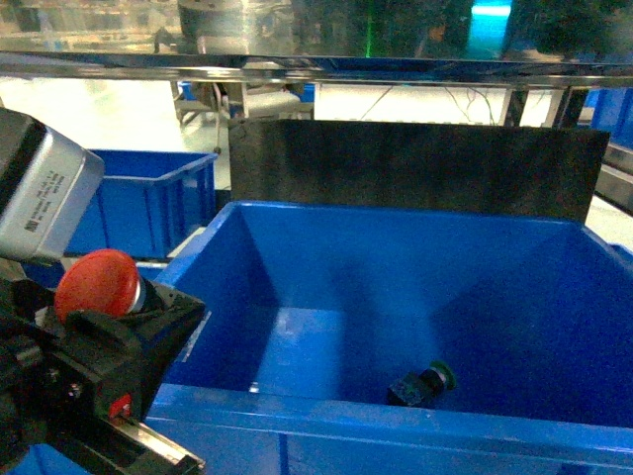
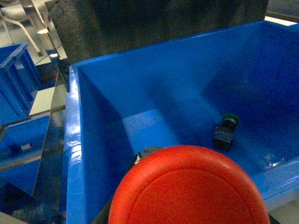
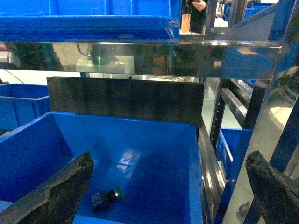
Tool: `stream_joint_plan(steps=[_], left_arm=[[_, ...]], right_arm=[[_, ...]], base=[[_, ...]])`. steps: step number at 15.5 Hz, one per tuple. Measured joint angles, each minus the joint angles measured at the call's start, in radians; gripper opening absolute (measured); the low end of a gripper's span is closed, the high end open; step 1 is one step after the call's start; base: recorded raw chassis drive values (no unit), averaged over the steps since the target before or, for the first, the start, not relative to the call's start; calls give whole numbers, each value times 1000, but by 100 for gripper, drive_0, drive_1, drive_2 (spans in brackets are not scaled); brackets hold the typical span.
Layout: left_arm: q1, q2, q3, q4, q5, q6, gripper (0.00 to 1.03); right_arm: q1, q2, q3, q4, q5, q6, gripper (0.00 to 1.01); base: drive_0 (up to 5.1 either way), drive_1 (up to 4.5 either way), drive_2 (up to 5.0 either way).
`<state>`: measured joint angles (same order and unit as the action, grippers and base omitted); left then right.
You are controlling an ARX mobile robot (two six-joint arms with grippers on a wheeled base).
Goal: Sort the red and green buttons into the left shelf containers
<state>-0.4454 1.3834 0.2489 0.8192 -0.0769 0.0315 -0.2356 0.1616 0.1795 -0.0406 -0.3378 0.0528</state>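
Observation:
My left gripper [image 1: 134, 317] is shut on the red button [image 1: 97, 282], holding it at the near left corner of a large blue container [image 1: 396, 414], just outside its rim. The red cap [image 2: 189, 186] fills the bottom of the left wrist view and hides the fingers. The green button [image 1: 427, 382] lies on its side on the container floor near the front wall, also seen as the green button [image 2: 226, 130] and the green button [image 3: 106, 197]. My right gripper [image 3: 166, 189] is open and holds nothing, above the container's right rim [image 3: 198, 177].
A second blue bin [image 1: 148, 198] stands behind on the left. A dark panel [image 1: 415, 168] rises behind the large container. A shiny metal shelf rail [image 3: 140, 53] runs overhead, with steel uprights [image 3: 252, 121] to the right.

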Motion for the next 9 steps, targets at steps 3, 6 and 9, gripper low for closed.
stream_joint_plan(steps=[3,6,9], left_arm=[[-11,53,14,27,-43,-22,24],[-17,57,59,5,-60,-45,24],[-25,55,107,-32,-81,-51,24]], right_arm=[[0,0,0,0,0,0,98],[0,0,0,0,0,0,98],[0,0,0,0,0,0,98]], base=[[0,0,0],[0,0,0],[0,0,0]])
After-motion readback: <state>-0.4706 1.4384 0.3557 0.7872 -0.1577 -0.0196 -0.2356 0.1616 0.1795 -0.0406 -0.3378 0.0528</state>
